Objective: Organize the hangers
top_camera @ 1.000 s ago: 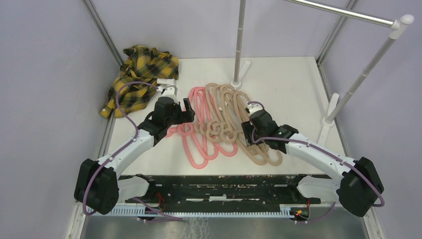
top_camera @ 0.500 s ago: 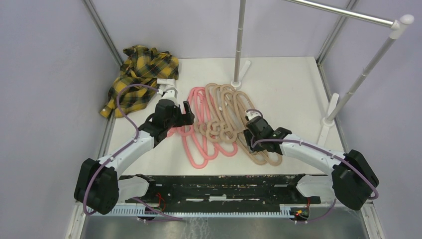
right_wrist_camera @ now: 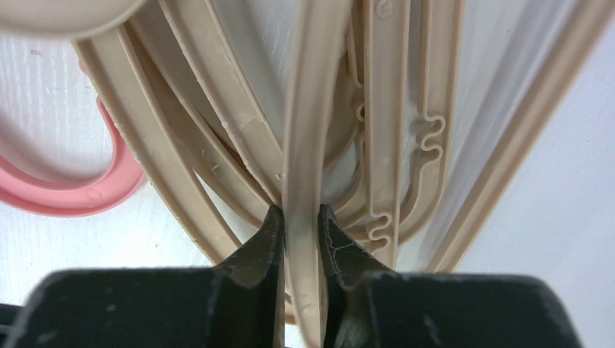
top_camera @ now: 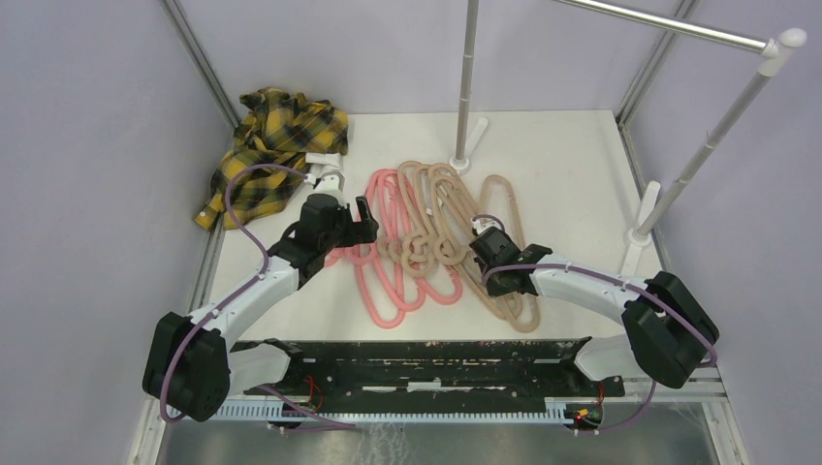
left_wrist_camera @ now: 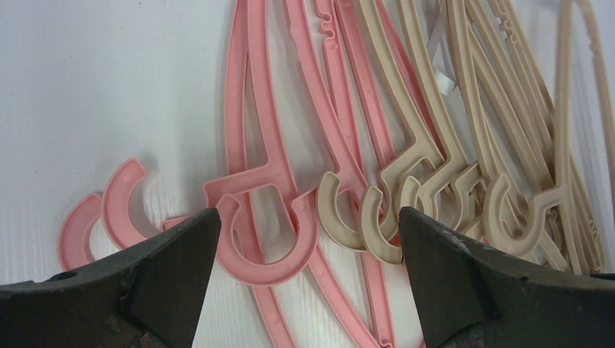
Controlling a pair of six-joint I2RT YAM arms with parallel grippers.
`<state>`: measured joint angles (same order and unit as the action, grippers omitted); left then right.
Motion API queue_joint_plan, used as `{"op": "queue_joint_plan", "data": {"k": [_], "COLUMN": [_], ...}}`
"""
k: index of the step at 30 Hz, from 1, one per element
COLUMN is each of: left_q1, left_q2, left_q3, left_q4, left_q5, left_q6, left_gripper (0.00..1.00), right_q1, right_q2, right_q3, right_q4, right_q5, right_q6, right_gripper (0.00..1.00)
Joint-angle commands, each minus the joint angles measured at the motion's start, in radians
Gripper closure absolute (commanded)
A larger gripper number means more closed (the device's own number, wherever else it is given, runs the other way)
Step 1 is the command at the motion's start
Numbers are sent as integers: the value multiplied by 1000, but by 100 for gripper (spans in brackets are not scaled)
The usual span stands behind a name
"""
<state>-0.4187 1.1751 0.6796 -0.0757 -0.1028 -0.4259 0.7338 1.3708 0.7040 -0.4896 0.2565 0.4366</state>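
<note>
Right claw (right_wrist_camera: 299, 217): closed on the thin bar of one beige hanger (right_wrist_camera: 310, 109), which is pinched between both fingertips.
Held hanger: its bar runs straight up the right wrist view. It lies over other beige bars, with a pink curve (right_wrist_camera: 65, 192) off to the left.
Left claw (left_wrist_camera: 308, 217): open wide with nothing between the fingers, one dark fingertip (left_wrist_camera: 181, 246) on each side of the hooks below.
Under left claw: a pink hook (left_wrist_camera: 265, 264) near the middle, beige hooks (left_wrist_camera: 377, 217) bunched toward the right finger, and two more pink hooks (left_wrist_camera: 120, 210) to the left. The fingers do not touch the table.
Hangers (top_camera: 426, 223): one overlapping pile in the middle of the table (top_camera: 572, 165), pink ones (top_camera: 383, 281) on the left side and beige ones (top_camera: 504, 291) in the middle and on the right.
Claws in top view: the left (top_camera: 354, 211) is at the pile's left edge, the right (top_camera: 482, 237) on its right part.
Shirt (top_camera: 276, 145): yellow plaid, crumpled at the far left corner, apart from the pile.
Rack (top_camera: 468, 77): an upright pole stands just behind the pile, with a rail (top_camera: 679, 29) overhead to the right.
</note>
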Motion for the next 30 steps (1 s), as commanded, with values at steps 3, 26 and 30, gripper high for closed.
{"op": "queue_joint_plan", "data": {"k": [3, 26, 30], "left_q1": [0, 0, 0], "left_q2": [-22, -29, -43], "left_q3": [-4, 1, -1], "left_q4": [44, 34, 34], "left_q5": [-12, -21, -23], "left_q6": [-37, -45, -45], "left_gripper": [1, 1, 1], "right_q1": [0, -26, -100], "right_q2": [-67, -377, -276], "right_q3": [63, 565, 701], "right_q4": [-62, 11, 88], "right_q5": [-2, 169, 153], "right_q6": [23, -58, -78], "right_gripper": [99, 100, 99]}}
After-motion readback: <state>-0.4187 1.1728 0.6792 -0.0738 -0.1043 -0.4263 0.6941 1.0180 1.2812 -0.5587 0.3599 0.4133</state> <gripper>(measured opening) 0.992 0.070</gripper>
